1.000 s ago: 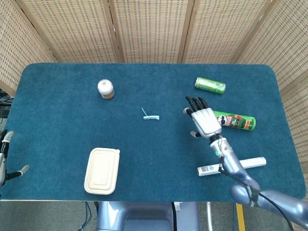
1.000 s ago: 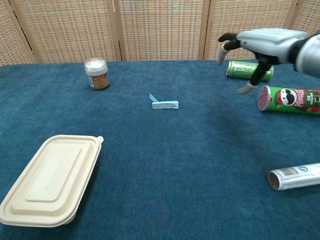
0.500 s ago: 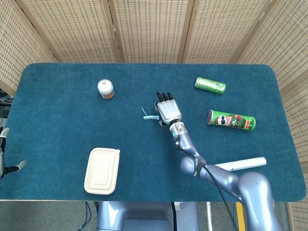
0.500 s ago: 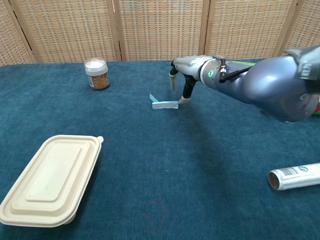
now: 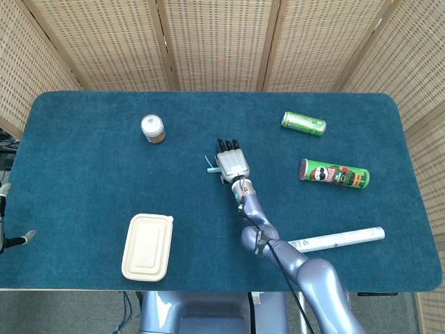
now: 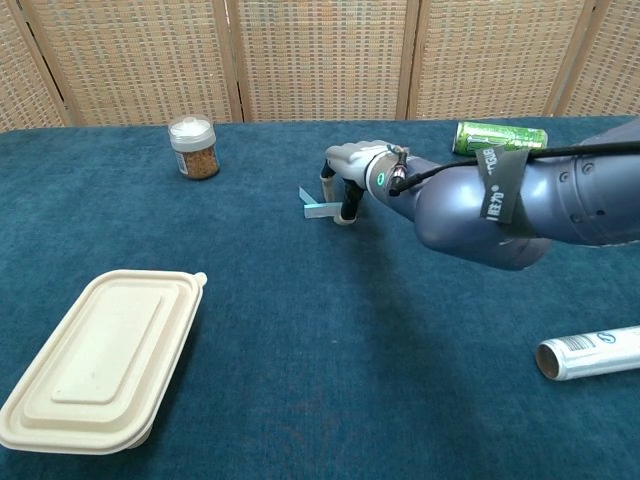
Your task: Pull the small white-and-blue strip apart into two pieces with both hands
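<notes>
The small white-and-blue strip (image 5: pixel 209 166) (image 6: pixel 319 209) lies flat on the blue tablecloth near the middle, one short end turned up. My right hand (image 5: pixel 231 161) (image 6: pixel 352 172) is down over its right end. A fingertip stands behind that end and the thumb in front of it, and both reach the cloth. That end is hidden, so a grip does not show. My left hand (image 5: pixel 4 239) shows only at the head view's left edge, off the table, fingers apart and holding nothing.
A spice jar (image 5: pixel 152 128) (image 6: pixel 193 147) stands at the back left. A cream lidded box (image 5: pixel 147 246) (image 6: pixel 100 360) sits front left. A green can (image 5: pixel 303 123) (image 6: pixel 500 135), a green Pringles tube (image 5: pixel 334 173) and a silver tube (image 5: pixel 337 239) (image 6: pixel 590 352) lie to the right.
My right hand has swung left from beside the Pringles tube and come down on the strip's right end. The strip has not moved. My left hand has slid slightly lower at the edge.
</notes>
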You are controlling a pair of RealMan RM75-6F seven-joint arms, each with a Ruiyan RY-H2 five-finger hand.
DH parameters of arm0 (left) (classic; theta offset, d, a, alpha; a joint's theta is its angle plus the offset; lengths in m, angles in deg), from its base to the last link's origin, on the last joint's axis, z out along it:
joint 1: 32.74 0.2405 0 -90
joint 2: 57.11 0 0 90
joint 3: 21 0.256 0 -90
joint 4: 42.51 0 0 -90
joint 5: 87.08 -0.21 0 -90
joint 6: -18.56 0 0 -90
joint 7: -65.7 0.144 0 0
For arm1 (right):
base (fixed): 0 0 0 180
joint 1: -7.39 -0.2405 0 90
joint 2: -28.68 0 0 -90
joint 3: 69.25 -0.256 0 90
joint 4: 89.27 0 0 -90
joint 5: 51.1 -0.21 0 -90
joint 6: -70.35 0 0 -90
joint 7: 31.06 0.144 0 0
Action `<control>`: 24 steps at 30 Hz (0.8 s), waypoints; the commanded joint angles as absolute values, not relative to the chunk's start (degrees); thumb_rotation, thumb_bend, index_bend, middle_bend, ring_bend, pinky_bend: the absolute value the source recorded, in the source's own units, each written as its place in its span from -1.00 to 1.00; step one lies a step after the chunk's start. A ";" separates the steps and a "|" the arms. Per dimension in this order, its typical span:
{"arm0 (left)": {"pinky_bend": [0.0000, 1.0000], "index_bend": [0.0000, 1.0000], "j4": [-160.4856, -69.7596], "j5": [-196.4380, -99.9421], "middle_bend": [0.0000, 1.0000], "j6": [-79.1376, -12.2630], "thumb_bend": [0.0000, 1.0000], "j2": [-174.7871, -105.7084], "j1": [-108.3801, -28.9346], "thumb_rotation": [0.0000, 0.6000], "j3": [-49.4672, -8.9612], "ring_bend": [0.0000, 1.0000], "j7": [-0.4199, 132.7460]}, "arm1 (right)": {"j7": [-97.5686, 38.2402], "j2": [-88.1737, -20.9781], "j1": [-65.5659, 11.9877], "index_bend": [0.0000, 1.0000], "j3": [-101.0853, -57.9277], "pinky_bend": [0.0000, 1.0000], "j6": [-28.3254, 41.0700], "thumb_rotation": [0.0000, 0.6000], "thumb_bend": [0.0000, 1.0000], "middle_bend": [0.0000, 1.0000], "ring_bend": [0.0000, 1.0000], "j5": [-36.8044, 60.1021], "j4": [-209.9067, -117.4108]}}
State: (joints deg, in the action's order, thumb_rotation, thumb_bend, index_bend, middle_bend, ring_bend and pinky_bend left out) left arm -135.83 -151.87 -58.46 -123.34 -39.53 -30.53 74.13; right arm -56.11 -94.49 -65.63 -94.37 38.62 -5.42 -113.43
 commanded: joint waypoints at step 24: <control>-0.98 -1.00 -135.49 -158.61 -0.92 -60.13 -0.95 -123.42 -42.40 1.00 -30.38 -0.92 75.20 | -42.75 -88.92 -62.17 0.35 -89.20 -1.00 27.46 1.00 0.09 -0.88 -1.00 11.62 -120.72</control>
State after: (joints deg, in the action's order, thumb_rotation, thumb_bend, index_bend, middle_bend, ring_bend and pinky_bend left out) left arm -135.85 -156.48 -59.04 -123.31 -41.46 -30.10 74.66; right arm -42.62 -91.05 -63.65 -90.49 29.48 9.63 -117.85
